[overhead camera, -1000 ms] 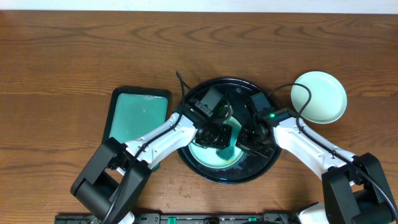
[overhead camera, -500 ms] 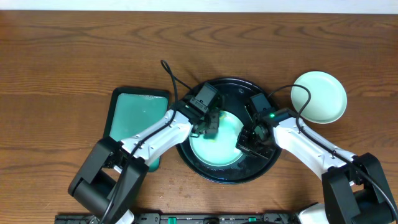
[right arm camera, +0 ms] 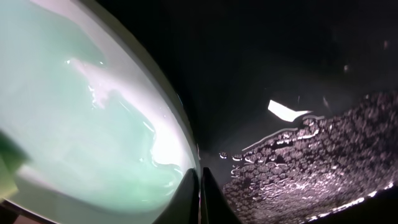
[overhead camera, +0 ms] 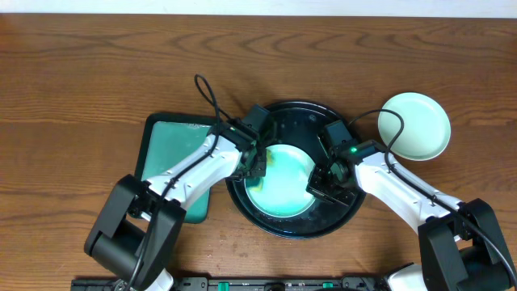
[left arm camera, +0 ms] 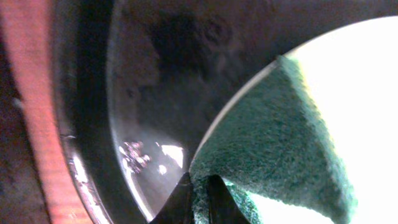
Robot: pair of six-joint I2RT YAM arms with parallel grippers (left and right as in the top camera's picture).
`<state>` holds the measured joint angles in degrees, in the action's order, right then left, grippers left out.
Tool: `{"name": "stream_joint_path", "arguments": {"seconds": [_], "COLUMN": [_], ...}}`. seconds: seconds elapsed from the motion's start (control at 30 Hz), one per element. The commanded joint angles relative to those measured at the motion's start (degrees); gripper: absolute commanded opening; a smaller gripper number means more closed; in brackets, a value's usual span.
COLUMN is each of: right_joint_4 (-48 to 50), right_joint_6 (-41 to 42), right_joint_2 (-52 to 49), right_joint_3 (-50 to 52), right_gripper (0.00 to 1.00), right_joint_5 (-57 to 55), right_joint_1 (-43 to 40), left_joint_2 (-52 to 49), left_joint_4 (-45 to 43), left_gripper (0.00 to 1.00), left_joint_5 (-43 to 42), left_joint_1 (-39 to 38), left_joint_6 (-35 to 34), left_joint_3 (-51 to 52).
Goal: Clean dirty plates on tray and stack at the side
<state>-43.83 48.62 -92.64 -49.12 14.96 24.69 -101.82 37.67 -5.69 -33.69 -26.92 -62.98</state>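
My left claw (overhead camera: 252, 167) was pinched on a green scouring pad (left arm camera: 280, 149), its tips squeezed together on the pad's corner. The pad lay over the left edge of the mint plate (overhead camera: 283, 182) that sat inside the round black tray (overhead camera: 297, 120). My right claw (overhead camera: 317, 187) was pressed together at that plate's right rim. From the wrist view I could not tell whether the rim was nipped between the tips or only touched. The plate took up most of the tray's lower middle, leaving a crescent of glossy black base free along the top and right. There a patch of beaded water (right arm camera: 311, 155) shone. Both my arms came in from the near edge of the bench (overhead camera: 97, 65), crowding the tray's left and right sides. The far quarter of the bench lay open wood. A teal rectangular tray (overhead camera: 174, 149) stood just beside the black tray on the left, partly under my left arm. A second pale plate (overhead camera: 416, 125) rested on the bench just off the black tray's upper right rim, with a black cable (overhead camera: 392, 121) looping over its left edge.
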Motion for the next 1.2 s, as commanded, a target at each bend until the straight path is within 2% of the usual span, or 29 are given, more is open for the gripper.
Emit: {"name": "stream_joint_path", "arguments": {"seconds": [0.0,0.13,0.27,0.43,0.57,0.67,0.9,1.07,1.17], "right_joint_4": [-0.76,-0.76,-0.76,-0.79,-0.94,-1.09,-1.62,-1.60,-1.68], "right_joint_6": [0.61,0.61,0.59,0.59,0.61,0.61,0.61,0.61,0.61], "right_joint_2": [-0.26,-0.26,-0.26,-0.26,-0.26,-0.26,-0.26,-0.26,-0.26], "right_joint_3": [0.00,0.00,0.00,0.00,0.00,0.00,0.00,0.00,0.00], "right_gripper": [0.02,0.01,0.02,0.02,0.02,0.02,0.01,0.01,0.02], "right_joint_5": [-2.05,-2.05,-2.05,-2.03,-1.38,-1.36,-1.36,-1.38,-1.38], "right_joint_1": [0.26,0.26,0.28,0.28,0.28,0.28,0.28,0.28,0.28], "left_joint_2": [-1.05,-1.05,-1.07,-1.07,-1.16,-1.18,-3.61,-9.46,-9.64], "left_joint_4": [3.34,2.78,2.01,-6.78,-12.07,-13.16,-13.11,-13.09,-11.69], "left_gripper": [0.07,0.07,0.07,0.07,0.07,0.07,0.07,0.07,0.07], "left_joint_5": [-15.52,-28.81,-29.90,-29.88,-27.61,-21.31,-9.44,-13.44,-13.49], "left_joint_1": [1.14,0.81,-1.14,-5.46,-7.15,-7.10,-4.35,-0.83,1.11], "left_joint_6": [4.31,4.37,3.91,0.50,-4.33,-6.45,-6.34,-5.73,-5.70], "left_joint_3": [1.70,1.70,1.73,1.73,1.73,1.73,1.70,0.57,-0.94]}}
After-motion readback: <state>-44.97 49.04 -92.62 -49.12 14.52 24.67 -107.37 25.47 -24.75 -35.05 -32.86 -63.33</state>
